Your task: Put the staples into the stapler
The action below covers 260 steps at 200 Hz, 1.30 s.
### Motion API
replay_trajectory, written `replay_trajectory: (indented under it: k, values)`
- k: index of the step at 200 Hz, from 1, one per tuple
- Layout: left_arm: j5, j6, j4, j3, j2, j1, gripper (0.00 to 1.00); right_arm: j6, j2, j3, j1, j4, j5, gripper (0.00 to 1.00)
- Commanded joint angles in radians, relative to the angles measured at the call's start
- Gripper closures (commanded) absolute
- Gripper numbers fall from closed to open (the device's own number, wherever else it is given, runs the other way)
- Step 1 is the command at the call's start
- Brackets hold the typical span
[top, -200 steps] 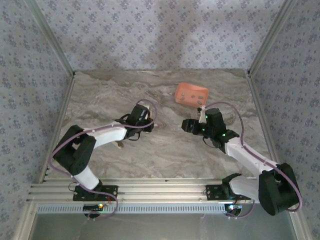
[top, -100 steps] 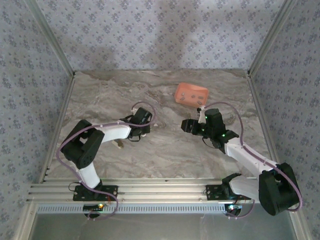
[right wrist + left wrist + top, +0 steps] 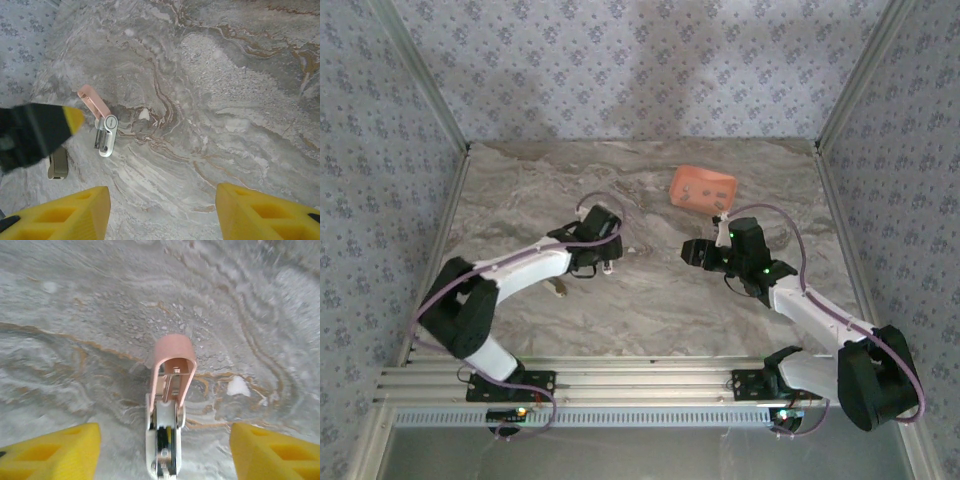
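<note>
Now the left jaws have spread off the stapler (image 3: 167, 405); the right jaws stay parted, empty

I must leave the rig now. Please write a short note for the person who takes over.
Left gripper: jaws open either side of the stapler, not touching it.
Right gripper: jaws open, empty, over the table.
The stapler lies open on the table; the staples lie apart, near it.
Done: stapler open. Left: pick up the staples and load them.
</note>
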Motion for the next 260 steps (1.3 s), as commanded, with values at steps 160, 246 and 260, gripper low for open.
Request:
replay_trajectory:
  k: [160,246,260]
  values:
    - [0.292,-0.185,-0.234,-0.292,-0.171,0.329,0.36,-0.037,0.019,0.014,0.046,0.003,-0.017,0.42]
    - [0.307,-0.111,-0.21,-0.253,-0.118,0.328,0.6,-0.039,0.019,0.018,0.05,-0.004,-0.015,0.43]
    - [0.311,-0.093,-0.21,-0.25,-0.126,0.327,0.64,-0.04,0.019,0.018,0.052,-0.004,-0.014,0.43]
